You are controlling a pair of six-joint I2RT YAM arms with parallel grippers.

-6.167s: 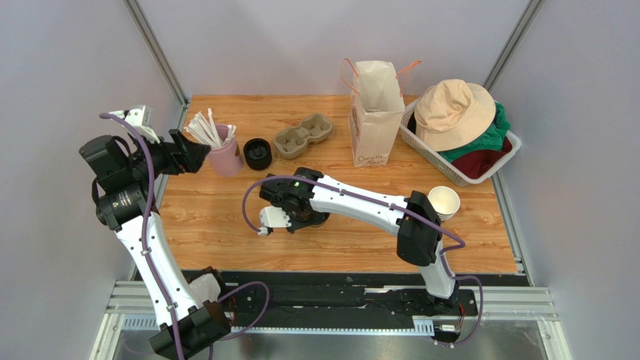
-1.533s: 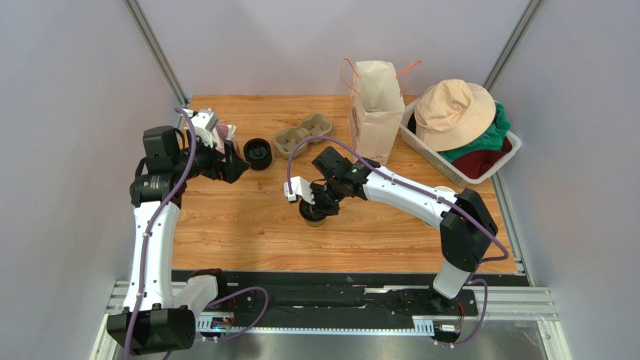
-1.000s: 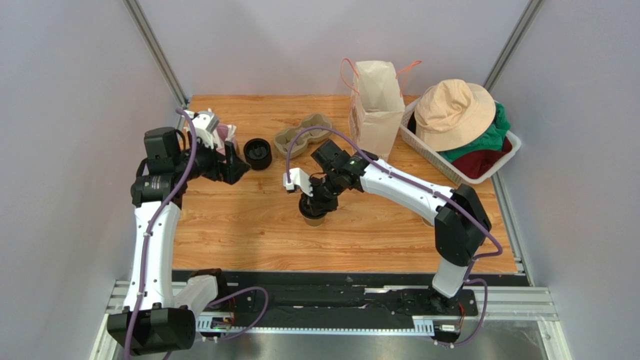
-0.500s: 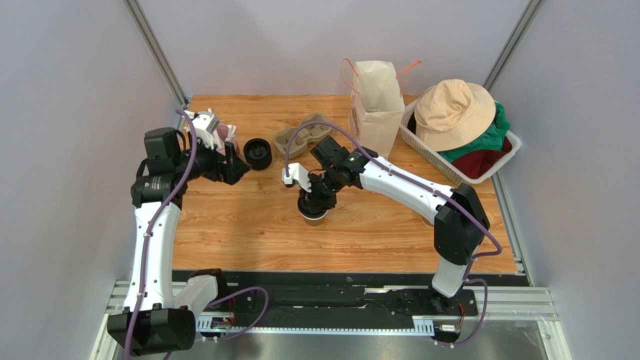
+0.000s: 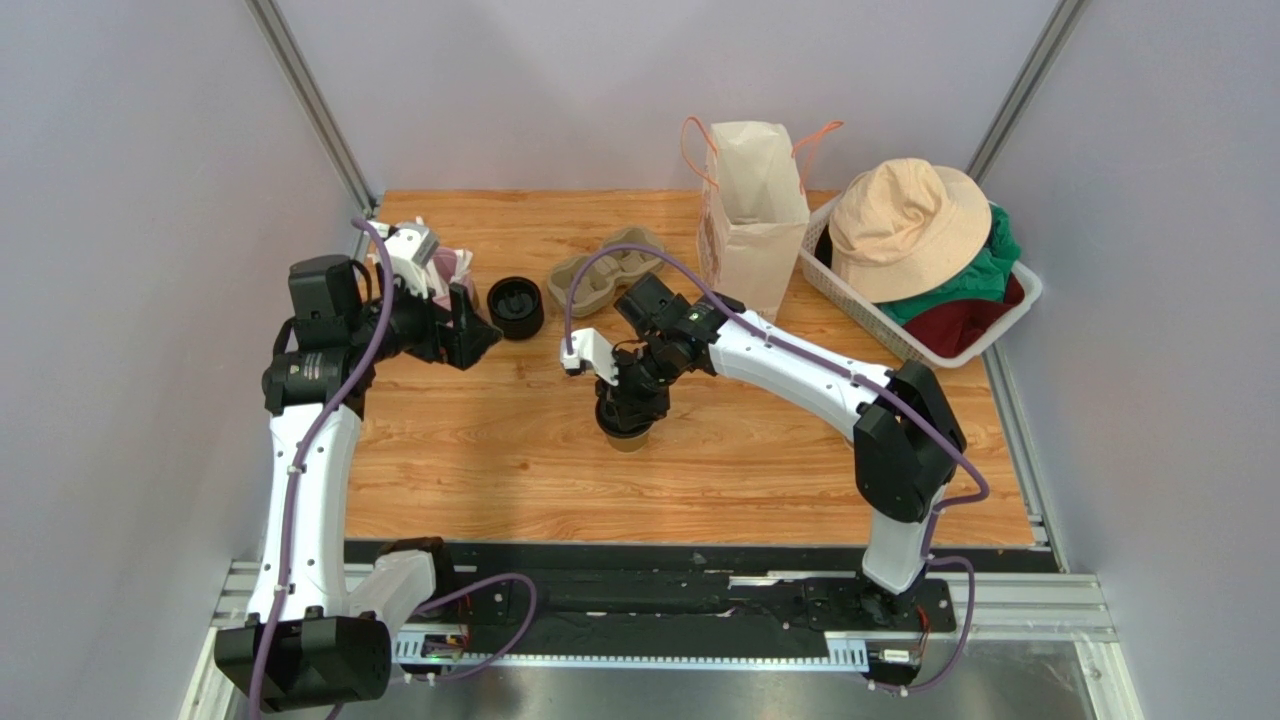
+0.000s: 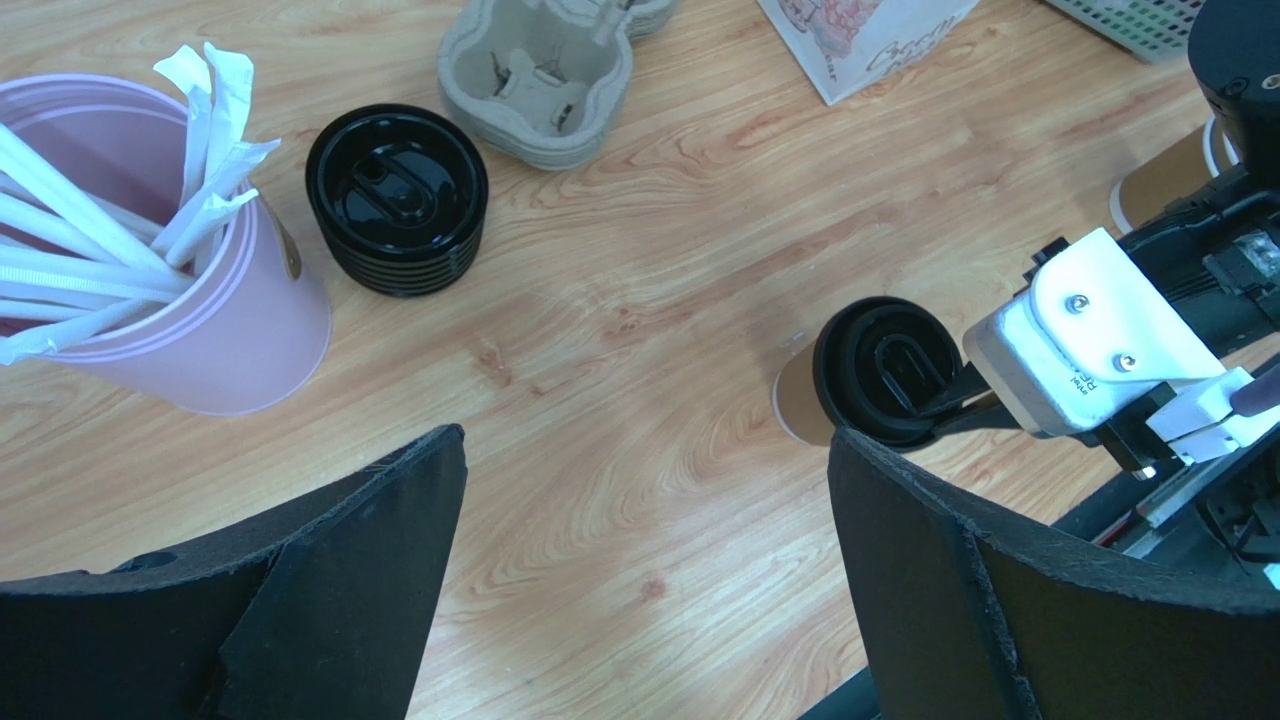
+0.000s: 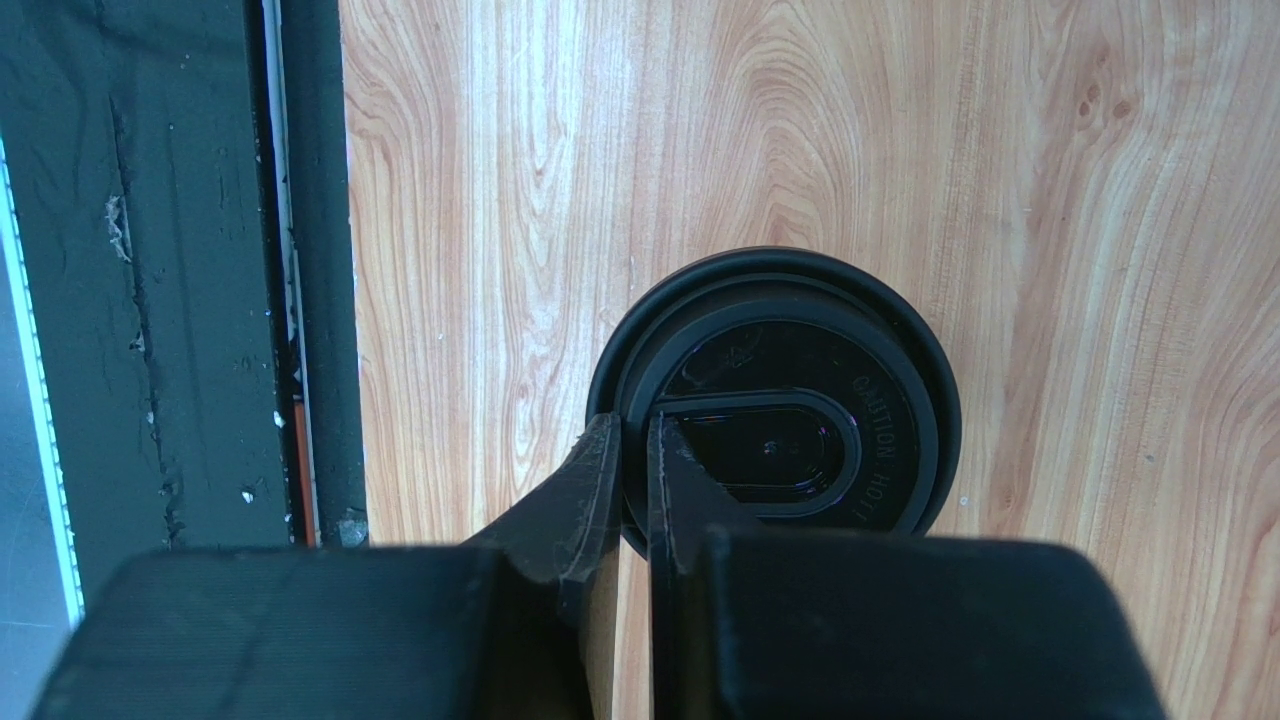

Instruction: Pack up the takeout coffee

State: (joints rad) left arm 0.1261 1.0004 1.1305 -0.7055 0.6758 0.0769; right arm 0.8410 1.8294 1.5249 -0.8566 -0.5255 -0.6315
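The takeout coffee (image 5: 627, 434), a brown paper cup with a black lid (image 7: 796, 405), stands near the middle of the wooden table (image 5: 451, 450). My right gripper (image 7: 634, 431) is shut on the lid's near rim, both fingertips on top. In the left wrist view the cup (image 6: 884, 371) shows at the right with the right gripper's white housing (image 6: 1089, 353) beside it. My left gripper (image 6: 646, 444) hangs open above bare wood to the cup's left, nothing between its fingers. It shows in the top view (image 5: 475, 333) by the lid stack.
A paper bag (image 5: 754, 225) stands open at the back, with a cardboard cup carrier (image 5: 609, 270) to its left. Further left are a stack of black lids (image 6: 397, 195) and a pink cup of straws (image 6: 196, 300). A basket with a hat (image 5: 917, 255) fills the back right.
The right wrist has shifted a little toward the far left, still on the lid; the cup stays about where it was. The left arm has held still over the last second.
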